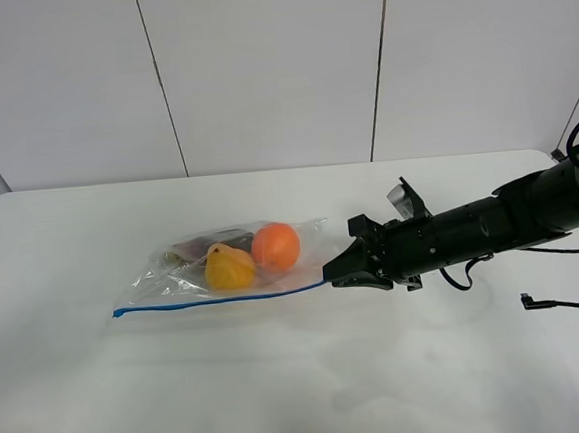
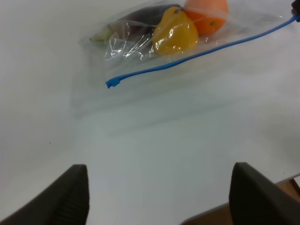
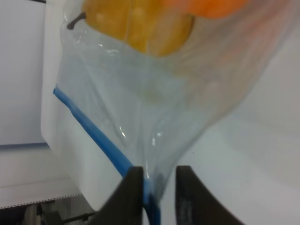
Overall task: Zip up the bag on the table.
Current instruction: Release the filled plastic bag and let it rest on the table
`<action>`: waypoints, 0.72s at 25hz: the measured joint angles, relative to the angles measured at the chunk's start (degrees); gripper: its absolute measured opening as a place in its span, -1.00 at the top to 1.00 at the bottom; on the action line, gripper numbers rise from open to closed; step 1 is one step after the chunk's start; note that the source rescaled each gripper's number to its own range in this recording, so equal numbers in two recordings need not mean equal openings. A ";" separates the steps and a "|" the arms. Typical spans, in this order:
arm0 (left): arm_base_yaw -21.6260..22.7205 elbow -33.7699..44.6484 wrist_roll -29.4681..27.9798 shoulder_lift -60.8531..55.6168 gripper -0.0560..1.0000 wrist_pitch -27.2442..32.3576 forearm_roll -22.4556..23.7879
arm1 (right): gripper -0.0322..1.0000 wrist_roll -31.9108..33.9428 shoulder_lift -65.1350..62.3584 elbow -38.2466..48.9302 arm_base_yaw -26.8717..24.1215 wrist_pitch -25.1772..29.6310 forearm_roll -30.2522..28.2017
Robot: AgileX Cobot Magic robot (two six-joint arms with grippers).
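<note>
The clear bag [image 1: 189, 272] lies on the white table [image 1: 283, 388], with an orange fruit [image 1: 275, 246], a yellow fruit [image 1: 229, 267] and a dark item inside. Its blue seal strip [image 1: 216, 300] runs along the near edge. My right gripper [image 1: 331, 277] is shut on the strip's right end; the right wrist view shows the fingers [image 3: 132, 192] pinching the blue strip [image 3: 101, 138] and plastic. My left gripper [image 2: 157, 197] is open and empty, well short of the bag [image 2: 140, 37], near the strip's free end [image 2: 111, 83]. The left arm is out of the high view.
A black cable and plug [image 1: 542, 303] lie on the table at the right, on the near side of the right arm [image 1: 501, 222]. The table's near edge [image 2: 281, 180] shows in the left wrist view. White wall panels stand behind the table.
</note>
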 joint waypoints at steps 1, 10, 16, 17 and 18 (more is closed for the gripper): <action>0.00 0.00 0.00 0.00 -0.95 0.00 0.00 | 0.30 -0.06 0.00 0.00 0.00 0.60 0.07; 0.00 0.00 0.00 0.00 -0.95 0.00 0.00 | -0.15 -0.26 0.00 -0.07 0.00 2.19 1.01; 0.00 0.00 0.00 0.00 -0.95 0.00 0.00 | -0.16 -0.26 0.00 -0.07 0.00 2.19 1.22; 0.00 0.00 0.00 0.00 -0.95 0.00 0.00 | -0.16 -0.56 0.00 -0.07 0.00 2.19 1.27; 0.00 0.00 0.00 0.00 -0.95 0.00 0.00 | -0.16 -0.91 0.00 -0.07 0.00 2.19 1.27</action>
